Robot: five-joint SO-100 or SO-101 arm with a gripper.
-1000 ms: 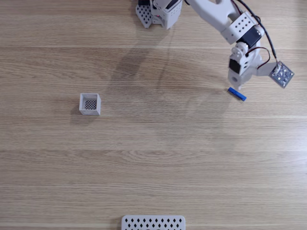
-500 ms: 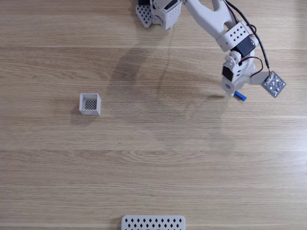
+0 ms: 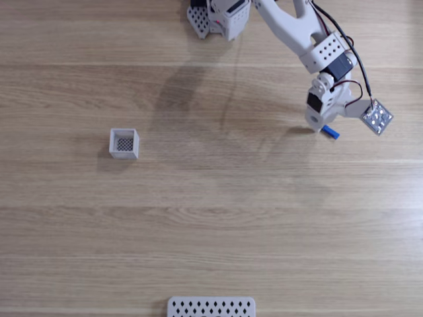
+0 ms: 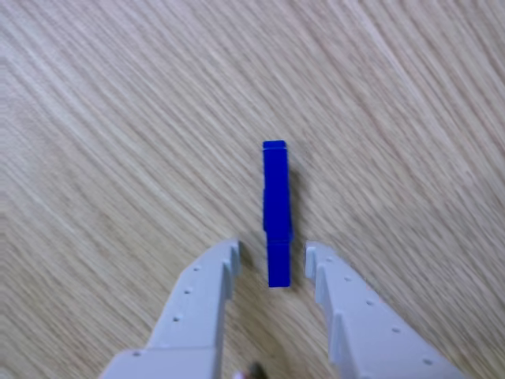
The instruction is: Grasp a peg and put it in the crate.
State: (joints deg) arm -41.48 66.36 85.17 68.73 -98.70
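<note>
Early in the task, by the look of it: nothing lifted, nothing delivered. Peg [image 4: 275,213] flat on the tabletop [image 3: 218,218], near the right side of the fixed view and far right of the crate [image 3: 124,143], roughly level with it. Crate empty, mesh bottom bare. Gripper [image 4: 272,257] low over the peg's near end, jaws spread, one finger either side of that end, a sliver of wood grain visible between each finger and the blue. No contact to be seen, so not gripped yet. In the fixed view, only a short blue tip [image 3: 330,133] poking out from under the arm's head.

Left to do, as a judgement: close on the peg, raise it, carry it across the tabletop leftward to the crate, drop it in. Probably all of the real work ahead.

Long axis, in the other view: straight up the picture, running away from the gripper, far end pointing off beyond the fingertips, near end tucked between the jaws. Fingers thus across the short width, well set for a pinch. In the fixed view, exposed tip slanting down and to the right, away from the crate.
</note>
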